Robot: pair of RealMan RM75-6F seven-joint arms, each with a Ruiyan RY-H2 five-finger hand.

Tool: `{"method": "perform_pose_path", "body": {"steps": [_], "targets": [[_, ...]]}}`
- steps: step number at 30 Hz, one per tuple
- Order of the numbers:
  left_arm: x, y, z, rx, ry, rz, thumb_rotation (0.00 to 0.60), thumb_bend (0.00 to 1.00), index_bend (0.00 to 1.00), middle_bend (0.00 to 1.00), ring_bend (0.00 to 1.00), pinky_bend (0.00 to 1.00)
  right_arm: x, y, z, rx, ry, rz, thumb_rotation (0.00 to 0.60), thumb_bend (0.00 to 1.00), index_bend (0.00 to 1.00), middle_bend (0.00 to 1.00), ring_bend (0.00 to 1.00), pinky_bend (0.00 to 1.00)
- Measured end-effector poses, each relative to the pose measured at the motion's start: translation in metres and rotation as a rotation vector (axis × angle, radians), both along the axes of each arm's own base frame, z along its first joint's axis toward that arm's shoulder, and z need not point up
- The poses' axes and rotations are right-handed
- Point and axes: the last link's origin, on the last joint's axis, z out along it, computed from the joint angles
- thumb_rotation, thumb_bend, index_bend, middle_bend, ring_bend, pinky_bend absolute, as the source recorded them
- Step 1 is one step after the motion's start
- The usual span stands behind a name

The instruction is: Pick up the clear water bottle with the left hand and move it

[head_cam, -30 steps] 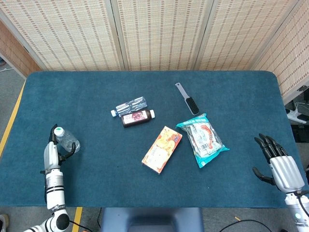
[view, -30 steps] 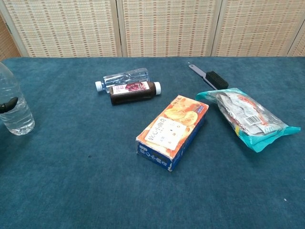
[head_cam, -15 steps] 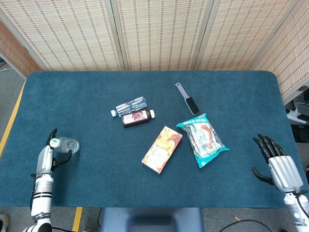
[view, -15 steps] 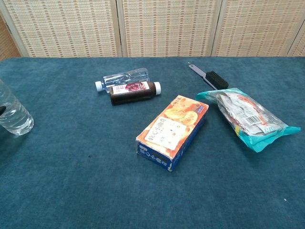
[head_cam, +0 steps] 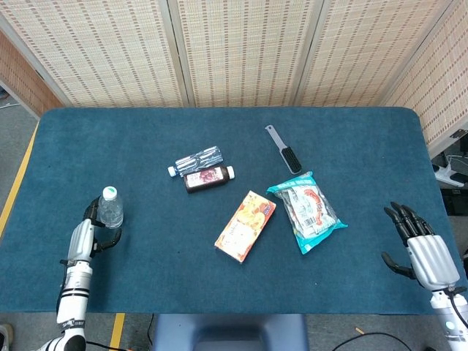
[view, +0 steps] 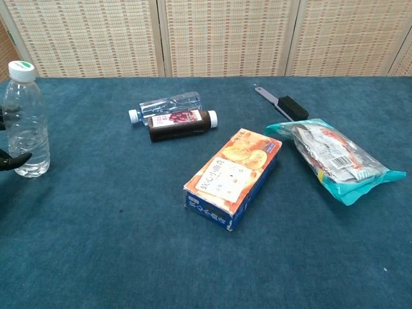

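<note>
The clear water bottle (head_cam: pixel 110 209) (view: pixel 26 122) with a green-white cap stands upright on the blue table (head_cam: pixel 146 270), near its left front edge. My left hand (head_cam: pixel 86 235) is just left of it and below. Its dark fingers (view: pixel 14 160) curl round the bottle's lower part, and one lies across the front of the base. Most of that hand is cut off at the left edge of the chest view. My right hand (head_cam: pixel 420 245) is held above the table's right front corner with fingers spread and nothing in it. The chest view does not show it.
A second clear bottle (head_cam: pixel 197 159) lies beside a dark bottle (head_cam: pixel 208 178) at mid-table. An orange box (head_cam: pixel 246 225), a teal snack bag (head_cam: pixel 307 210) and a brush (head_cam: pixel 284 150) lie to the right. Woven screens stand behind the table.
The bottle was tilted in my left hand; now it is upright on the table and a little further right. The right hand has not moved.
</note>
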Motion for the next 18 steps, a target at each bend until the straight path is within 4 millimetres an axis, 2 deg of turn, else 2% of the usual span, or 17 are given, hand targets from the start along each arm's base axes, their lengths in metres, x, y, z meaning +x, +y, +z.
{"method": "perform_pose_path", "body": {"steps": [7, 12, 18], "targets": [[-0.003, 0.000, 0.002, -0.011, 0.073, -0.007, 0.600, 0.33, 0.00, 0.00, 0.00, 0.37, 0.000, 0.000, 0.001, 0.000, -0.002, 0.000, 0.600, 0.25, 0.00, 0.00, 0.00, 0.16], [-0.022, -0.001, 0.013, -0.003, 0.207, 0.035, 0.600, 0.32, 0.00, 0.00, 0.00, 0.37, 0.000, -0.001, 0.000, 0.003, -0.001, 0.000, 0.600, 0.25, 0.00, 0.00, 0.00, 0.16], [-0.044, -0.001, 0.025, 0.021, 0.288, 0.090, 0.600, 0.33, 0.00, 0.00, 0.00, 0.38, 0.000, -0.003, -0.003, 0.011, 0.004, -0.004, 0.600, 0.25, 0.00, 0.00, 0.00, 0.16]]}}
